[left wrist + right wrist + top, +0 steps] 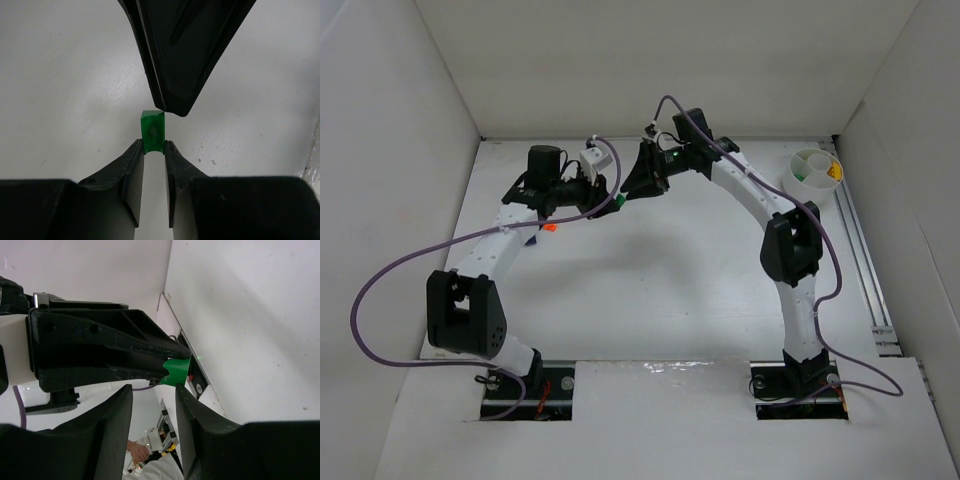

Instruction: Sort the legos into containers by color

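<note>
HANDOVER ABOVE THE DESK: The left gripper point(154, 150) has its jaws clamped on the lower half of a green brick point(152, 131), held over the far centre of the desk point(670, 290). The right gripper point(152, 390) faces it from the right, jaws apart with nothing between them. One of its tips stands at the brick's upper corner; whether it touches cannot be told. The divided white cup point(800, 184) sits at the far right, well apart, with green and yellow showing in its wedges. An orange brick point(549, 227) lies on the desk just near-left of the left gripper. The green brick looks light, rigid and smooth-sided, and is likely to slip or twist if pinched by a corner. The safer hold appears to be square across its free upper half, on two flat opposite faces.
</note>
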Tool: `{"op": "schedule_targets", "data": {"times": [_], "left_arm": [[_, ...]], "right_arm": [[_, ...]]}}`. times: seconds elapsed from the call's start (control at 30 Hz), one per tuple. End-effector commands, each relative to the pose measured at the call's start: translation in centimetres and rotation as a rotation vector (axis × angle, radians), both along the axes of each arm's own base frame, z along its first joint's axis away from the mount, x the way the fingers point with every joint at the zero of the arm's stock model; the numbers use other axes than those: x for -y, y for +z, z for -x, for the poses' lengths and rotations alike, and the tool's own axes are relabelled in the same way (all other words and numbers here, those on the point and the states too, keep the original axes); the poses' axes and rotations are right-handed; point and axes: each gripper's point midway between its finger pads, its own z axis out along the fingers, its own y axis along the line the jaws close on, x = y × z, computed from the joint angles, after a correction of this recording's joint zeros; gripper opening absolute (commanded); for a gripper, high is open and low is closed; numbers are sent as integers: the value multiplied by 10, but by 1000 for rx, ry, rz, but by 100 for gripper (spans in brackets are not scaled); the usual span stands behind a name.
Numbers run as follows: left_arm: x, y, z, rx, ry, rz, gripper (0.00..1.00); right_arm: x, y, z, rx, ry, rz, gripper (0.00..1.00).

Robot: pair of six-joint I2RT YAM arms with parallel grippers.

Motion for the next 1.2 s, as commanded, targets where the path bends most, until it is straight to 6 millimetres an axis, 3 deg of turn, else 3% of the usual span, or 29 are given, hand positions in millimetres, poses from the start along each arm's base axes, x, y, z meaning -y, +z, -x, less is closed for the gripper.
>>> {"op": "schedule_targets", "data": {"times": [0.0,0.13,0.3,0.6,0.83,0.93,1.1,1.17], "left_arm": [[10,31,-3,58,-37,44,0],[14,34,-2,67,-46,46,0],[13,35,-1,67,-50,41,0],[12,33,-1,67,-46,30,0],[11,33,-2,68,-38,25,0],[10,32,-4,70,-31,20,0],[10,28,-6,62,-23,13,0],[9,27,-7,63,-14,7,0]], "right_arm": [[-7,14,-8,62,-22,-14,46],[-11,12,-6,65,-22,-8,46],[-8,-3,-8,64,-38,37,48],[-2,-4,-14,120,-83,90,50],[-14,-3,4,123,-21,75,45],[-17,0,10,126,1,67,39],[-20,-1,15,136,19,70,16],[-20,-2,16,128,20,74,11]]}}
